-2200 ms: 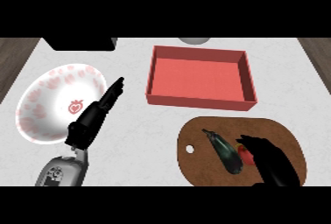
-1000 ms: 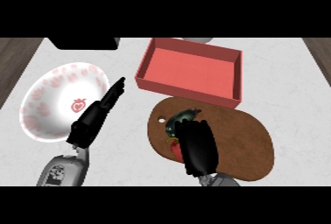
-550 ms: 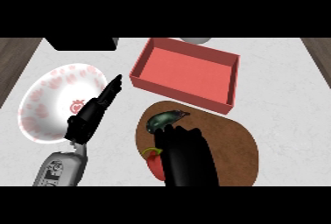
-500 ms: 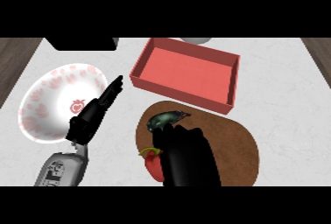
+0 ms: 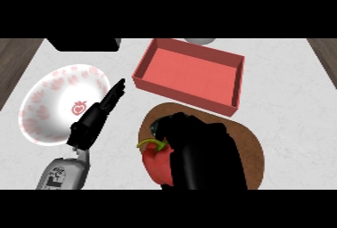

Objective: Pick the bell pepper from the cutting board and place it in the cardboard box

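The bell pepper [image 5: 155,165] is held by the right hand [image 5: 201,153]. Its red flank and green stem show just left of the fingers [image 5: 172,127], which are curled over its top (the rest of the fruit is hidden under the palm).

Change to note: about two seconds ago the right hand lay beside the pepper, toward the right rim of the cutting board [image 5: 253,147]. It now sits directly over the pepper and closes round it. In the last half second hand and pepper have hardly shifted. The grasp step is therefore judged complete, and the lift is either about to begin or just beginning (contact between pepper and board cannot be read from this angle).

The pepper lies at the left edge of the board, and brown board shows to the right of the fingers.

The cardboard box [image 5: 184,95] stands ahead of the fingertips, its near wall just beside the far edge of the board. It holds nothing visible. The remaining move is judged to be a short forward carry over that wall, followed by release.

Left of the fingers, across bare surface [image 5: 289,89], the left hand [image 5: 95,120] rests with straight fingers over the rim of a patterned bowl [image 5: 49,98]. It has not moved.
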Controlling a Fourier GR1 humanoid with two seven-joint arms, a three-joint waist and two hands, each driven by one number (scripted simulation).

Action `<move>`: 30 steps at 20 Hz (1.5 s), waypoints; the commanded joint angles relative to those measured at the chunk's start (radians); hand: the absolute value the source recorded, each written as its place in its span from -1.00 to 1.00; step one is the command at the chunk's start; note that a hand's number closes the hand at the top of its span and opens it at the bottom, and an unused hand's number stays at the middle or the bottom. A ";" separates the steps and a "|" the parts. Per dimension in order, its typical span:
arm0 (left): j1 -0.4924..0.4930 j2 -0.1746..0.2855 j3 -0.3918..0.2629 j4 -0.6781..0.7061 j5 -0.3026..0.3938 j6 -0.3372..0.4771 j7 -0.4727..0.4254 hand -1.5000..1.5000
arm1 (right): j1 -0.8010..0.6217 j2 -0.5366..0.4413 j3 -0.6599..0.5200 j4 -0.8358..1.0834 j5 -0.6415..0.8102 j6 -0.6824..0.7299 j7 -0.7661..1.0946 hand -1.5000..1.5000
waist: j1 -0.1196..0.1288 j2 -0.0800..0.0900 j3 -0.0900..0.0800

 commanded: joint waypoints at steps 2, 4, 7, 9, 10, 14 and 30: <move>0.024 -0.004 -0.004 -0.072 0.009 -0.004 0.035 0.00 | -0.096 0.005 -0.155 0.062 -0.033 0.032 0.035 1.00 | 0.003 0.001 0.000; 0.005 -0.002 0.015 0.010 0.005 -0.001 -0.016 0.00 | -0.153 0.005 -0.287 0.032 -0.067 0.082 -0.013 1.00 | -0.002 0.002 0.000; -0.005 0.026 0.044 0.022 0.033 -0.040 -0.016 0.00 | -0.211 0.005 -0.344 0.148 -0.097 0.052 -0.063 1.00 | -0.001 0.003 0.000; 0.003 0.000 0.006 -0.025 0.002 -0.015 0.012 0.00 | -0.232 0.005 -0.399 0.194 -0.120 0.054 -0.087 1.00 | 0.001 0.002 0.000; -0.016 -0.031 -0.015 -0.013 -0.021 0.014 0.021 0.00 | -0.309 0.005 -0.365 0.244 -0.164 0.027 -0.022 1.00 | 0.004 0.002 0.000; -0.058 0.022 0.053 0.018 0.021 -0.032 0.024 0.00 | -0.300 0.005 -0.475 0.344 -0.160 -0.069 -0.169 1.00 | 0.001 0.004 0.000; -0.052 -0.021 0.024 0.043 -0.026 0.003 -0.009 0.00 | -0.429 -0.059 -0.636 0.933 -0.090 -0.300 -0.433 1.00 | 0.005 0.006 0.000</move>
